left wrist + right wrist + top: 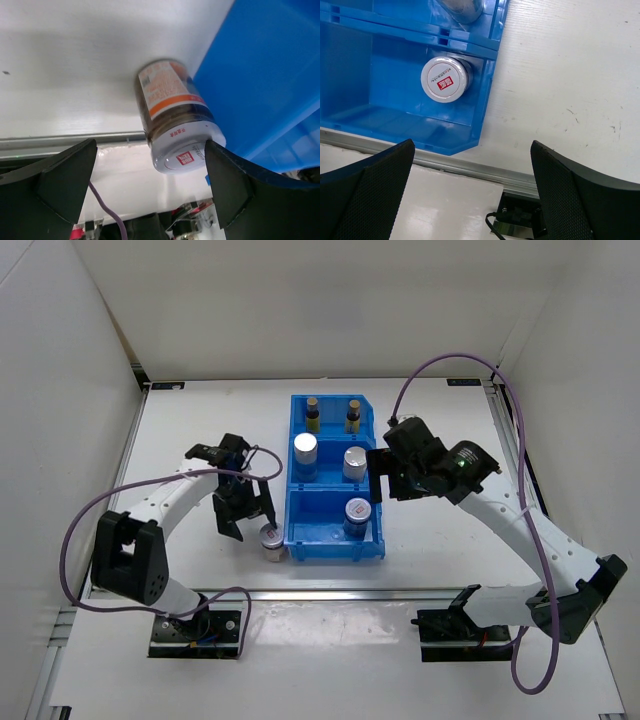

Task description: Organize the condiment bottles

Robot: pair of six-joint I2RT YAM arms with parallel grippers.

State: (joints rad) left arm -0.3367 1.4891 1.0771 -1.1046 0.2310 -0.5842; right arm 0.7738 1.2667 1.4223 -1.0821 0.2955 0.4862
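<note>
The blue bin (334,550) holds two brown bottles (313,415) (353,415) at the back, two silver-topped shakers (305,450) (356,462) in the middle, and one round-lidded jar (357,515) at the front. A second jar (273,541) stands on the table against the bin's front left corner. My left gripper (248,520) is open just above and left of it. In the left wrist view the jar (175,117) sits between the spread fingers, its lid close to the right finger (230,185). My right gripper (383,480) is open and empty above the bin's right edge.
The right wrist view shows the binned jar (445,80), the lower part of a shaker and the bin's floor (370,75). The table's metal front rail (470,167) runs just beyond the bin. White walls enclose the table on three sides.
</note>
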